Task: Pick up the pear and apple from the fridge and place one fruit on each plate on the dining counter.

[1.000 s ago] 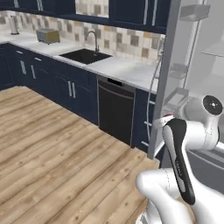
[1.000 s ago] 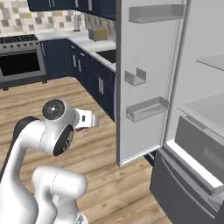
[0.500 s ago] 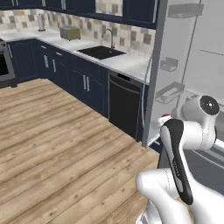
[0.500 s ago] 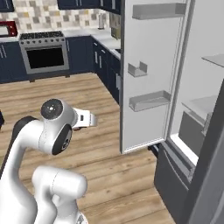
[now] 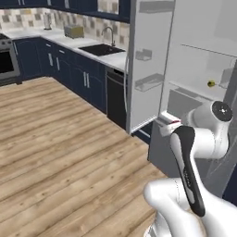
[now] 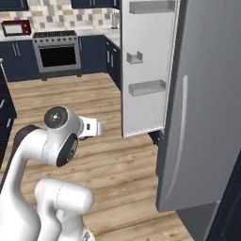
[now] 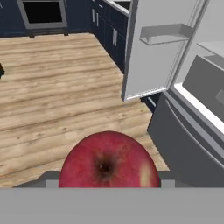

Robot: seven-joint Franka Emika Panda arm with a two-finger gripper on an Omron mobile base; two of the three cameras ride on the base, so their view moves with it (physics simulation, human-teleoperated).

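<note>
The claw (image 7: 107, 186) is clenched on the apple (image 7: 108, 161). In the hand view the red fruit sits right at the claw, between the two sides, with its dark stem pit turned to the camera and a pale spot on its right. The jaws stand only as wide as the apple allows, and the fingertips themselves are hidden behind the fruit.

Just below and beyond the claw lies the wooden floor (image 7: 52, 100). A little farther, to the right of the claw, is the grey lower drawer (image 7: 188, 144) of the fridge (image 5: 194, 69). The open fridge door (image 7: 153, 48) stands beyond it, with a door bin (image 7: 166, 33) on its inner side.

In the left base view a small yellow-green fruit, the pear (image 5: 211, 84), lies on a shelf inside the fridge, well apart from the claw.

Farthest, across the floor, are the oven (image 6: 57, 55) and the dark blue cabinets (image 5: 83, 78).
</note>
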